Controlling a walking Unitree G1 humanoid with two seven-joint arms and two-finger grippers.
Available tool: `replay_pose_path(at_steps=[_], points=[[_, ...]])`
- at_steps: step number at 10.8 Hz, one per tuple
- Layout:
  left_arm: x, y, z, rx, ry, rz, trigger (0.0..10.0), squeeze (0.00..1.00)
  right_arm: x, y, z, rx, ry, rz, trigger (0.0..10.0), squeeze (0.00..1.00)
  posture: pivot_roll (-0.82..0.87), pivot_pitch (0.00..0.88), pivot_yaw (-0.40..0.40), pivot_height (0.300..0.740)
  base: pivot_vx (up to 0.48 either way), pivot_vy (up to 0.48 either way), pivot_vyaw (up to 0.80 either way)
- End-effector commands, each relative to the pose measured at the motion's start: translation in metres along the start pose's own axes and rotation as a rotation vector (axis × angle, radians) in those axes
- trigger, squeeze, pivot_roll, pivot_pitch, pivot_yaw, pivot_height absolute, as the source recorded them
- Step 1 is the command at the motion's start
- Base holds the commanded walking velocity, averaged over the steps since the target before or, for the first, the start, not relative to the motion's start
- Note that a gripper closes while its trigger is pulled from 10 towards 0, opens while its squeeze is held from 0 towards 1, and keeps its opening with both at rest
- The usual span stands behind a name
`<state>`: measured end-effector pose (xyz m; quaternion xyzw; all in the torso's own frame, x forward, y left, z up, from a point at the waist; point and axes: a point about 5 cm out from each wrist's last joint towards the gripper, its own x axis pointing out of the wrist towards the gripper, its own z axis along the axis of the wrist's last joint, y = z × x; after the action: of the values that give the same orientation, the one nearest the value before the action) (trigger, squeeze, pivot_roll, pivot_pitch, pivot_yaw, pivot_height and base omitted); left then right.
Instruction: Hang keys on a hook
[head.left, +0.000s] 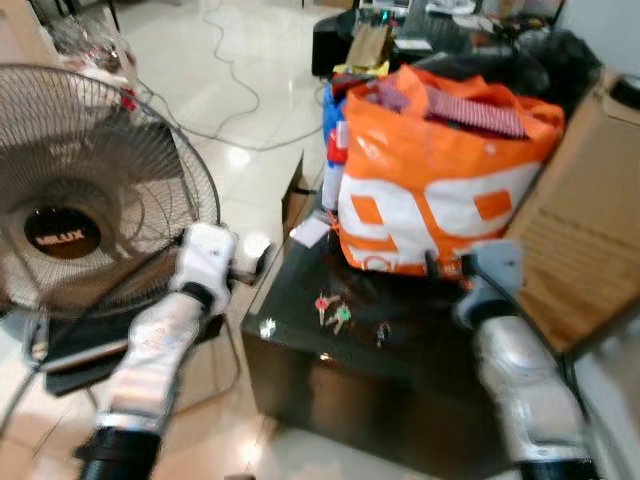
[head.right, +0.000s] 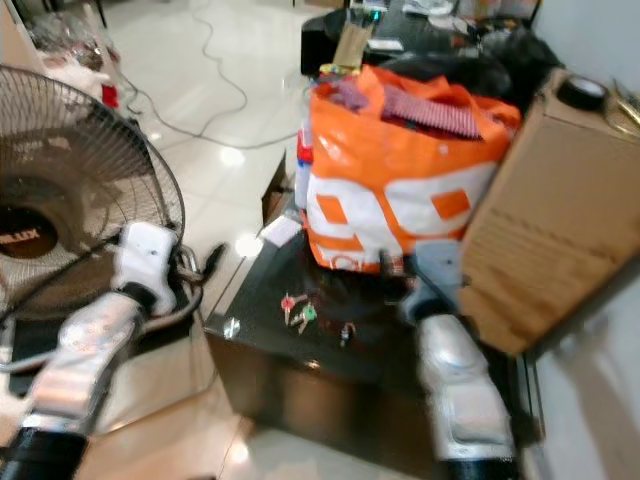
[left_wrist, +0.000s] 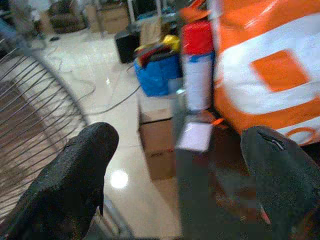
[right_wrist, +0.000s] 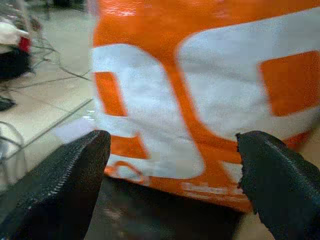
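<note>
This is a lived-in room of a home, cluttered like a living or storage space, with a glossy pale tiled floor (head.left: 250, 110) across which loose cables trail. A low dark glass-topped table (head.left: 300, 290) carries a stuffed orange-and-white shopping bag (head.left: 440, 190), a red-capped spray can (left_wrist: 198, 70) beside it and a small bunch of keys (head.left: 332, 312) in front of it. A standing fan (head.left: 90, 200) is left of the table, a large cardboard box (head.left: 580, 230) leans at its right, and more bags and boxes crowd the floor behind it.
</note>
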<state>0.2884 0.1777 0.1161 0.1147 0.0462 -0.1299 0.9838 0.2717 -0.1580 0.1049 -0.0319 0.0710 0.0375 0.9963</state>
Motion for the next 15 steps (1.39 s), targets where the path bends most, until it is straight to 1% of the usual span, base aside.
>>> replay_pose_path(at_steps=[1,6,7,10,11,12,13,15], points=[[0.0024,-0.0044,0.0024,0.006,-0.006,-0.011,10.0,0.05,-0.0014,-0.0092,-0.0002,-0.021,0.003,-0.034,10.0,0.0,-0.03,0.0,-0.028,0.74,0.0,0.0,0.0],[0.0037,-0.0053,0.0043,-0.001,-0.023,-0.016,10.0,0.06,-0.0005,-0.0102,0.0002,-0.019,0.001,-0.038,10.0,0.0,-0.03,0.0,-0.028,0.74,0.0,0.0,0.0],[0.0036,-0.0058,0.0052,0.019,-0.03,-0.02,10.0,0.07,-0.0005,-0.0097,0.0002,-0.018,0.0,-0.037,10.0,0.0,-0.03,0.0,-0.028,0.74,0.0,0.0,0.0],[0.0044,-0.0054,0.0052,0.02,-0.028,-0.02,10.0,0.07,-0.0004,-0.0097,0.0009,-0.013,-0.004,-0.041,10.0,0.0,-0.03,0.0,-0.026,0.74,0.0,-0.48,0.0],[0.0053,-0.0054,0.0053,0.021,-0.029,-0.021,10.0,0.07,-0.0005,-0.0121,0.0006,-0.013,-0.003,-0.071,10.0,0.0,-0.03,0.0,-0.023,0.74,0.0,-0.416,0.0],[0.0056,-0.0052,0.0046,0.01,-0.024,-0.018,10.0,0.06,-0.0004,-0.0146,-0.0002,-0.02,0.005,-0.092,10.0,0.0,-0.03,0.0,-0.022,0.74,0.0,0.0,0.0],[0.0056,-0.0049,0.0041,0.01,-0.017,-0.014,10.0,0.06,0.0,-0.0151,-0.0011,-0.003,0.01,-0.092,10.0,0.0,-0.03,0.0,-0.022,0.74,0.0,0.0,0.0],[0.006,-0.005,0.0046,0.013,-0.021,-0.017,10.0,0.05,-0.0005,-0.0161,0.0,-0.002,0.003,-0.092,10.0,0.0,-0.03,0.0,-0.021,0.74,0.0,0.0,0.0]])
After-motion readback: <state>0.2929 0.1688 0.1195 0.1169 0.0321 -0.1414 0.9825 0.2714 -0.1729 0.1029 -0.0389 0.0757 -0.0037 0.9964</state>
